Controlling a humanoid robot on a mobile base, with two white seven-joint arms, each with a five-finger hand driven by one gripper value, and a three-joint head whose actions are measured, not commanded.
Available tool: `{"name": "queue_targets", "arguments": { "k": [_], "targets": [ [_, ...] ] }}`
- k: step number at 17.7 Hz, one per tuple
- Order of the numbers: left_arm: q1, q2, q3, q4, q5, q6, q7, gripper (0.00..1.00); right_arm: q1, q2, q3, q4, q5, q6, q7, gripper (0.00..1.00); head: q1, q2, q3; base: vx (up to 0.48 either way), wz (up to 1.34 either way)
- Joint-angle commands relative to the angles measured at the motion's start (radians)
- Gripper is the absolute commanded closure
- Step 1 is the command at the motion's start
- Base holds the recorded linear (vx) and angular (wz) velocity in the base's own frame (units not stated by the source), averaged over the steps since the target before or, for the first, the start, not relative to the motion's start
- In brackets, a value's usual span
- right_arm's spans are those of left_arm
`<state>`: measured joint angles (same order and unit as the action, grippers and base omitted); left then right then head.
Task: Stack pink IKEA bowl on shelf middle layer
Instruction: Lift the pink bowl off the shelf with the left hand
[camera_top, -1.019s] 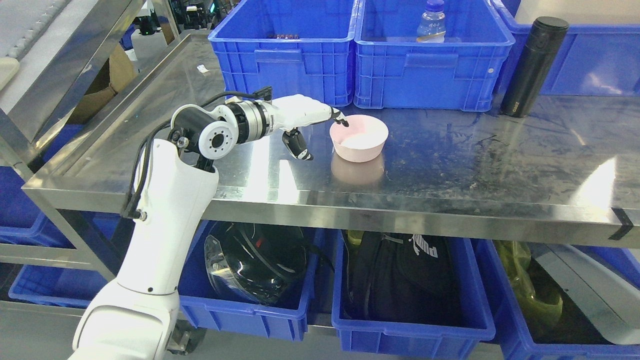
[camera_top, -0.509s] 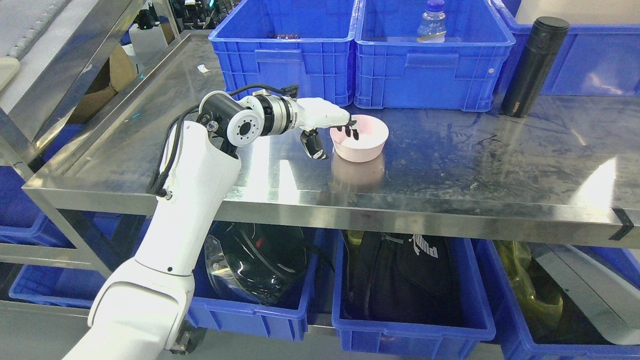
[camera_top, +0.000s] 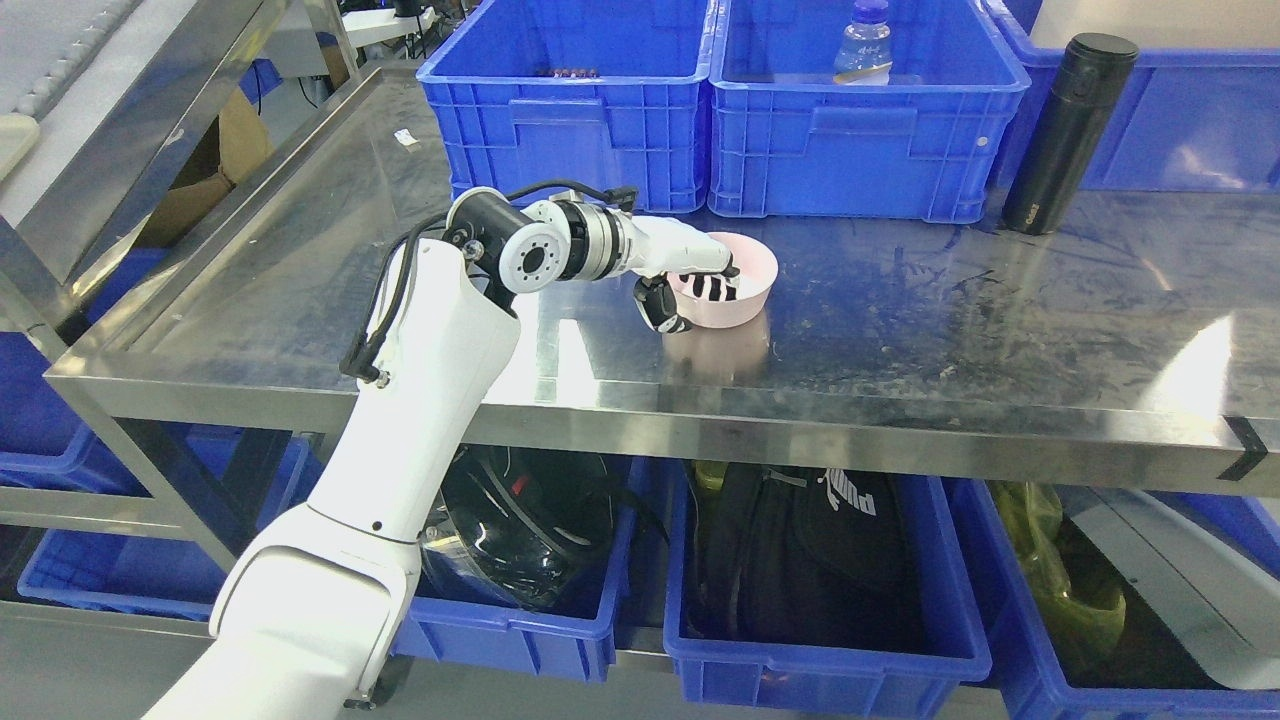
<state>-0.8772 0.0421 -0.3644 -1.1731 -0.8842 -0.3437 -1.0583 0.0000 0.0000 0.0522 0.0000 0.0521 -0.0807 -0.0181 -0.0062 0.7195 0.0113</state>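
Pink bowl (camera_top: 745, 285) sits on steel shelf (camera_top: 900, 330); left robot hand (camera_top: 690, 285) pinches its near rim, fingers inside, thumb outside. Risk: shallow one-sided grip on smooth plastic may tilt or slip during lift.

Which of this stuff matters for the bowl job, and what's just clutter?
Job: pink bowl; left hand, fingers inside the bowl, thumb outside; steel shelf.

Clutter: black flask; water bottle; blue crates; helmet and black bag in the lower bins.
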Motion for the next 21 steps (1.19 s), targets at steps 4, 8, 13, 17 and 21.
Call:
{"name": "queue_targets", "arguments": {
  "k": [4, 8, 13, 17, 21],
  "targets": [
    [-0.009, -0.025, 0.228, 0.106, 0.022, -0.132, -0.035, 1.00, 0.003, -0.017, 0.000, -0.017, 0.000, -0.001, 0.000, 0.00, 0.0000, 0.000, 0.000, 0.000, 0.00],
    [-0.014, -0.025, 0.335, -0.023, 0.250, -0.138, -0.054, 1.00, 0.003, -0.017, 0.000, -0.017, 0.000, -0.001, 0.000, 0.00, 0.0000, 0.000, 0.000, 0.000, 0.00],
    [0.020, -0.025, 0.432, -0.206, 0.336, -0.161, -0.054, 1.00, 0.003, -0.017, 0.000, -0.017, 0.000, -0.001, 0.000, 0.00, 0.0000, 0.000, 0.000, 0.000, 0.00],
    [0.131, -0.025, 0.447, -0.279, 0.431, -0.421, -0.033, 0.99, 0.003, -0.017, 0.000, -0.017, 0.000, -0.001, 0.000, 0.00, 0.0000, 0.000, 0.000, 0.000, 0.00],
    [0.292, -0.025, 0.441, -0.306, 0.447, -0.442, 0.006, 0.99, 0.003, -0.017, 0.000, -0.017, 0.000, -0.001, 0.000, 0.00, 0.0000, 0.000, 0.000, 0.000, 0.00]
  ]
}}
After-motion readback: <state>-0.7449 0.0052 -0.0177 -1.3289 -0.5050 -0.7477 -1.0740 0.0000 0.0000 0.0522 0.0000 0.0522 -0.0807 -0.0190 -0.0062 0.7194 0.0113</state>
